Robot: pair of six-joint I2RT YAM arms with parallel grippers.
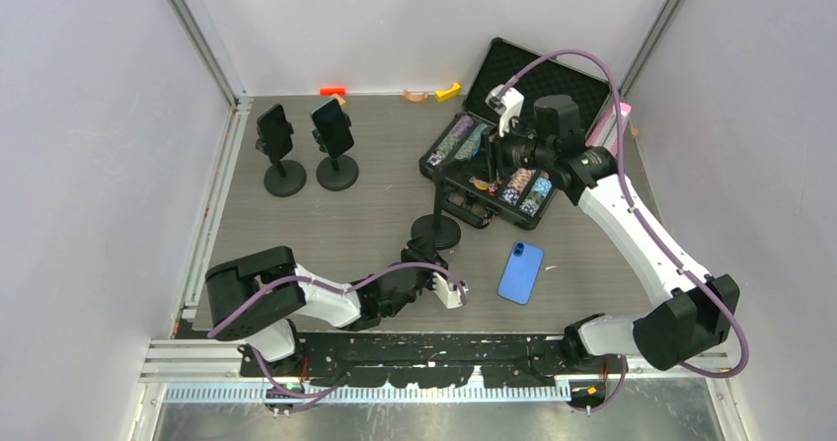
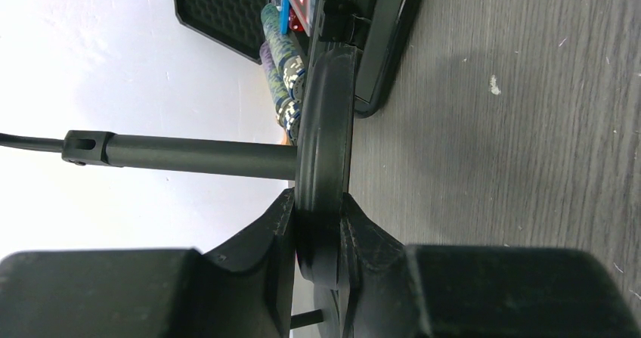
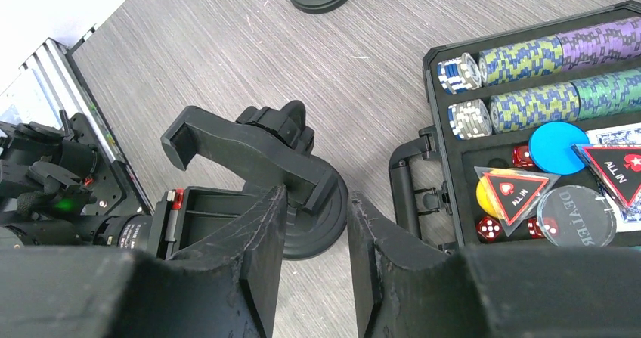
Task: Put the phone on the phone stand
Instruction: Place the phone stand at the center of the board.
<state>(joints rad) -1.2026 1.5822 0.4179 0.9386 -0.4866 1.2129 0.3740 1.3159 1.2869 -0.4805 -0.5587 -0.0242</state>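
**A:** Since the phone (image 1: 520,272) lies flat on the table (image 1: 345,224), near the phone stand (image 1: 435,230), how will it handle?

**B:** Stiff, slick and fairly light, I'd judge. Take it by its long edges.

**A:** The grippers?

**B:** The left gripper (image 2: 317,211) pinches the stand's base disc. The right gripper (image 3: 314,232) hovers partly spread beside the cradle (image 3: 227,145), holding nothing visible.

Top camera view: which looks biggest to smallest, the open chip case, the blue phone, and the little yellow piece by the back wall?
1. chip case
2. blue phone
3. yellow piece, clearly the smallest, even allowing that it lies farthest back.
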